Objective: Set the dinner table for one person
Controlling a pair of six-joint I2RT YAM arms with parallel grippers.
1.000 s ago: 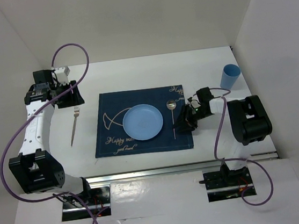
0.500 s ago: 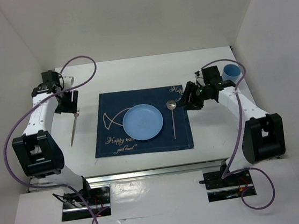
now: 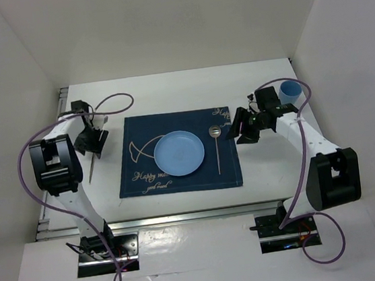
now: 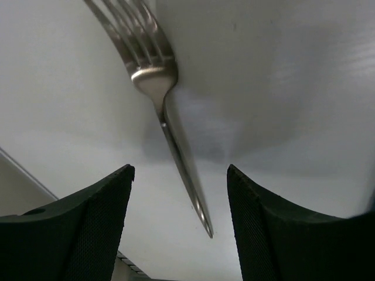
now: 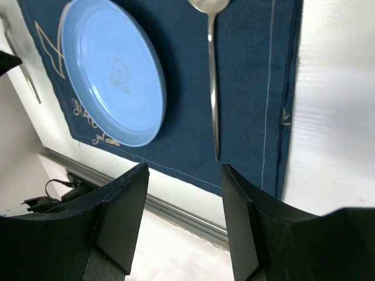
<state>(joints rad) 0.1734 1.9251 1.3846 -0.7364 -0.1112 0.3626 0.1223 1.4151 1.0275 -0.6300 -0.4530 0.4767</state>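
Centrally, plate [image 3: 179, 153] on placemat [image 3: 134, 129], cup [image 3: 290, 93] apart

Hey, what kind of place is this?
Probably a robot lab test cell, not a dining room: plain white walls box in the table, two arms are bolted at its near edge, and a plate sits on a placemat.

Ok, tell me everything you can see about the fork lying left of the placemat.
The fork is plain shiny silver metal, with long tines, a narrow neck and a slim tapering handle. It lies flat on the white dinner table, just off the left edge of the navy placemat. Its tines point toward the far side and its handle slants slightly. The left gripper hovers over it, with open jaws on either side of the handle. Neither finger looks to be touching it.
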